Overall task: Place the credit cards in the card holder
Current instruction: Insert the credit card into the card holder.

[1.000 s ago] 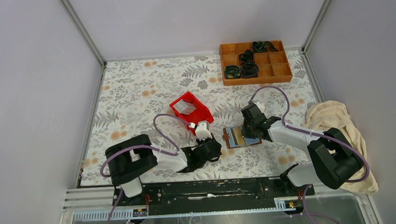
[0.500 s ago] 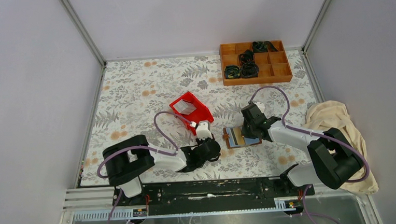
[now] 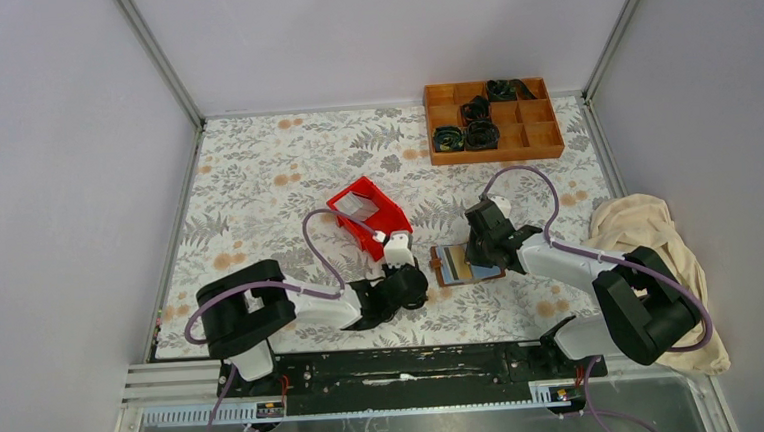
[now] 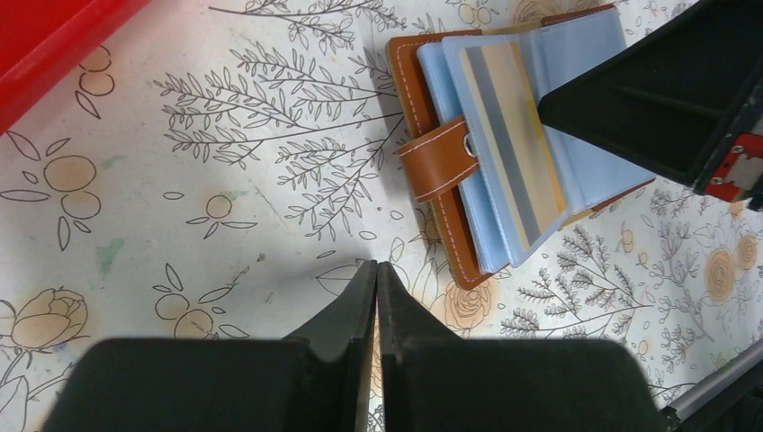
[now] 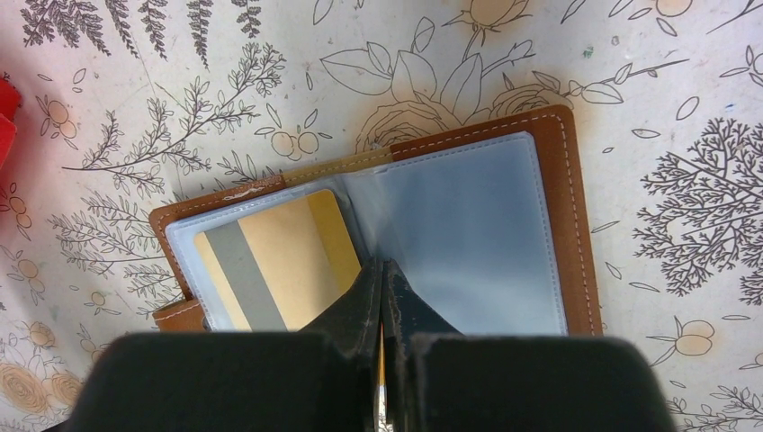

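Left gripper (image 4: 376,270) has crept a little to the right, toward the card holder (image 4: 436,164). Right gripper (image 5: 381,267), holder and red bin (image 3: 386,221) sit where they were.

- Card holder: lies open and flat on the flowered cloth, between my two grippers, blue-grey sleeves up, snap strap folded over its left edge.
- Gold card (image 5: 270,261): stripe up, lying in the left-hand sleeve. From my right wrist its inner edge looks about level with the sleeve mouth at the fold. Whether it is fully seated I cannot tell.
- Right jaws: closed tight. The tips press down at the holder's centre fold, right against the card's inner edge. They look to be pinning or nudging, not pinching. I see no card clamped between them.
- Left jaws: pressed together, nothing in them, hovering over bare cloth just short of the holder's strap side.
- Pale card (image 3: 357,206): a pale flat piece lies in the red bin, apart from the holder. I take it for the second card, though it is small in the overhead view.

Step in hand, as I read it: finishing the gold card's insertion while the holder is held steady.

Next move calls for my right tips to keep the leaf down without dragging the holder. Then one gripper must open, go to the bin, and lift the thin pale card by an edge. The bin's wall will make that awkward.
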You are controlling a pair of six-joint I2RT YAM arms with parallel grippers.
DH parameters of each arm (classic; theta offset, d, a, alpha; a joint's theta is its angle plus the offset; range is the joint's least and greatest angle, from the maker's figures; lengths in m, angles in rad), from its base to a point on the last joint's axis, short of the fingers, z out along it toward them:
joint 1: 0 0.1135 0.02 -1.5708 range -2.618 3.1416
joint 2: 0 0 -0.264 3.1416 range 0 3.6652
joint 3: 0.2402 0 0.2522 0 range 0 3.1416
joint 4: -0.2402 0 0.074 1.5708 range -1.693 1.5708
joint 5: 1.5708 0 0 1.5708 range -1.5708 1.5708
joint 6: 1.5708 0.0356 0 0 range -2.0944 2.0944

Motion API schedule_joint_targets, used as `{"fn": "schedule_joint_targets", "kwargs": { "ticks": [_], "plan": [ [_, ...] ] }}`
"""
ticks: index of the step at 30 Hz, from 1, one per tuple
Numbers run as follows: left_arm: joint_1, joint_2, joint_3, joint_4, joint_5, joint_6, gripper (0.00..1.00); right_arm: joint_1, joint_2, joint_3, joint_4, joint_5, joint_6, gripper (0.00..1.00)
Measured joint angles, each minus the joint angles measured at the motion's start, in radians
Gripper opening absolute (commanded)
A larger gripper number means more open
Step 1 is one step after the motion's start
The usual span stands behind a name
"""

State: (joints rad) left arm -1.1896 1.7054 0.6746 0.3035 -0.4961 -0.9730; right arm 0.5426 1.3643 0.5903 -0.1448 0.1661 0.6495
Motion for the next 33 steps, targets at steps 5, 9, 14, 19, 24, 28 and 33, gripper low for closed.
{"fn": "schedule_joint_targets", "kwargs": {
  "ticks": [5,9,14,19,24,28,33],
  "plan": [
    [0.000,-0.018,0.002,0.003,0.001,0.017,0.08,0.000,0.000,-0.001,0.002,0.000,0.000,0.00],
    [0.000,-0.018,0.014,0.003,0.007,0.031,0.08,0.000,0.000,-0.002,0.005,0.000,0.000,0.00],
    [0.001,-0.016,0.045,0.016,0.029,0.046,0.07,0.000,0.000,-0.005,0.014,-0.001,0.001,0.00],
    [0.008,0.002,0.057,0.029,0.046,0.050,0.07,0.000,0.000,-0.007,0.020,-0.003,0.003,0.00],
    [0.014,0.056,0.071,0.035,0.061,0.052,0.07,0.000,0.000,-0.010,0.026,-0.004,0.005,0.00],
    [0.019,0.087,0.074,0.051,0.068,0.050,0.07,0.000,0.000,-0.013,0.037,-0.009,0.011,0.00],
    [0.020,0.094,0.075,0.066,0.069,0.050,0.07,-0.002,0.000,-0.018,0.051,-0.010,0.014,0.00]
  ]
}}
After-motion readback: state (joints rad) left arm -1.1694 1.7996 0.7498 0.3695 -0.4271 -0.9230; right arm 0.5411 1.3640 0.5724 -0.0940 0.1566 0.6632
